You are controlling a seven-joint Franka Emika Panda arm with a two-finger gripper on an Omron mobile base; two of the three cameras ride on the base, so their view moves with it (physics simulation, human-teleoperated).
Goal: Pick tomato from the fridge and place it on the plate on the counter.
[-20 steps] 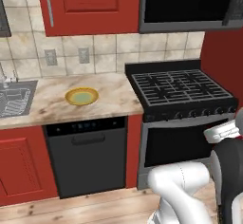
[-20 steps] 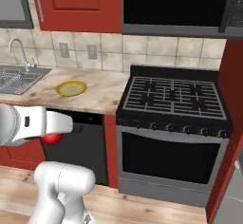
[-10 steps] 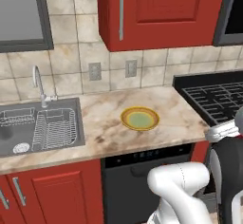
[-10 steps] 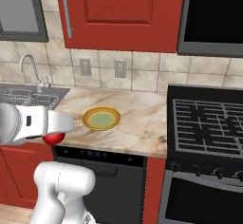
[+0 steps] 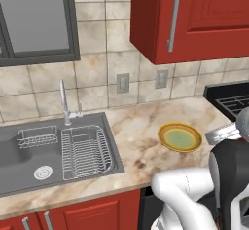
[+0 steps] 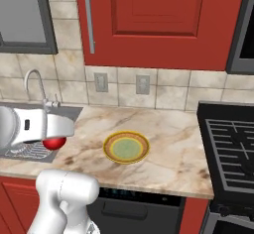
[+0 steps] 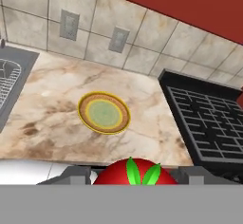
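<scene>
1. The hand (image 7: pixel 132 178) is clenched on the tomato (image 7: pixel 133 172), at 6 o'clock in the hand view.
2. The plate (image 7: pixel 104 112) lies on the counter (image 7: pixel 52 99), at 11 o'clock from the tomato.
3. The sink (image 5: pixel 53 151) lies at 9 o'clock of the plate; the stove (image 6: pixel 230 151) at 3 o'clock.

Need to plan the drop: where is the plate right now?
The plate lies on the counter between the sink and the stove, empty.

Tomato (image 6: pixel 54 143) under white arm, left of plate (image 6: pixel 126 147) on counter (image 6: pixel 173 148)
</scene>
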